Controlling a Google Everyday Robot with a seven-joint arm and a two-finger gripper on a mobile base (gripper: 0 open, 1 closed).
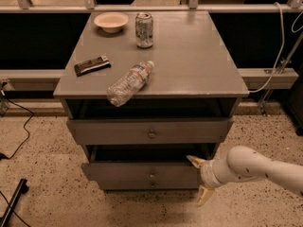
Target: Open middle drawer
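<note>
The grey cabinet has three drawers. The middle drawer [142, 173], with a small brass knob [152, 175], stands pulled out a little past the top drawer [118, 132]. The bottom drawer front [142, 185] peeks out just below it. My gripper [199, 178], on a white arm coming in from the right, is at the right end of the middle drawer front. It is open and holds nothing. One finger [194, 160] is by the front's top edge and the other points down below it.
On the cabinet top [199, 56] lie a plastic water bottle [129, 83] overhanging the front edge, a dark snack bar [92, 65], a soda can [144, 30] and a bowl [111, 21]. Cables lie on the floor at left [14, 126].
</note>
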